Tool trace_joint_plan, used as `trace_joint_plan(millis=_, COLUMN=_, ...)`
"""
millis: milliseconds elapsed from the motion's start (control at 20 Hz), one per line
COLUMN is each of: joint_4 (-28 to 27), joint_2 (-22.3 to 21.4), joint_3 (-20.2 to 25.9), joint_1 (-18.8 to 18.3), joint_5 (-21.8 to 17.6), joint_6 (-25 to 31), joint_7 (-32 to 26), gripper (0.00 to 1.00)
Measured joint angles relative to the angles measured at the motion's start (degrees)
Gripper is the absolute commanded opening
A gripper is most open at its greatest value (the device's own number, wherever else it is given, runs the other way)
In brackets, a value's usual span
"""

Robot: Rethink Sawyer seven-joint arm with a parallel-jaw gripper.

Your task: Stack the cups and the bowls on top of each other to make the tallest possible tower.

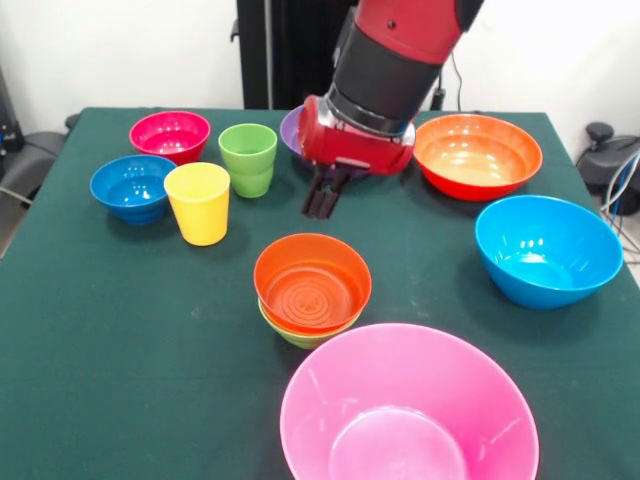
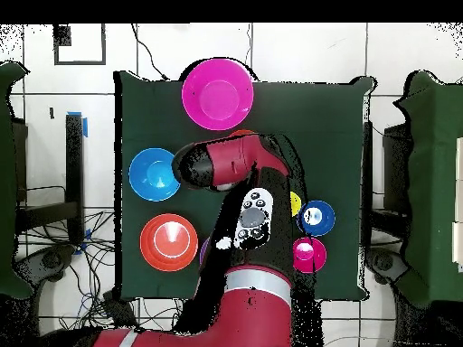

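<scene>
My gripper (image 1: pixel 324 198) hangs above the cloth behind the small orange-red bowl (image 1: pixel 312 280), its fingers close together and empty. That bowl sits nested in the small light-green bowl (image 1: pixel 298 335). The yellow cup (image 1: pixel 198 203) and the green cup (image 1: pixel 248 158) stand upright to the left. The small dark blue bowl (image 1: pixel 132 187) and the magenta-red bowl (image 1: pixel 170 135) are at far left. The large pink bowl (image 1: pixel 405 415) is nearest the camera. The large light blue bowl (image 1: pixel 545 250) and the large orange bowl (image 1: pixel 478 155) are on the right. The purple bowl (image 1: pixel 291 130) is mostly hidden behind the arm.
The green tablecloth (image 1: pixel 120 340) covers the table. In the overhead view the arm (image 2: pixel 249 217) covers the table's middle; the pink bowl (image 2: pixel 217 90), light blue bowl (image 2: pixel 154 174), orange bowl (image 2: pixel 169 242), dark blue bowl (image 2: pixel 316 218) and magenta-red bowl (image 2: pixel 308 253) show around it.
</scene>
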Motion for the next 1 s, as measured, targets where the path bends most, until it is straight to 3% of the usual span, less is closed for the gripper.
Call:
trace_joint_plan(millis=550, joint_4=0.1, joint_2=1.1, joint_3=-1.1, joint_1=0.0, joint_5=-4.8, joint_6=-0.4, joint_7=0.0, gripper=0.0)
trace_joint_plan(millis=1000, joint_4=0.3, joint_2=3.6, joint_3=-2.6, joint_1=0.0, joint_5=-6.0, joint_6=-2.3, joint_7=0.0, gripper=0.0)
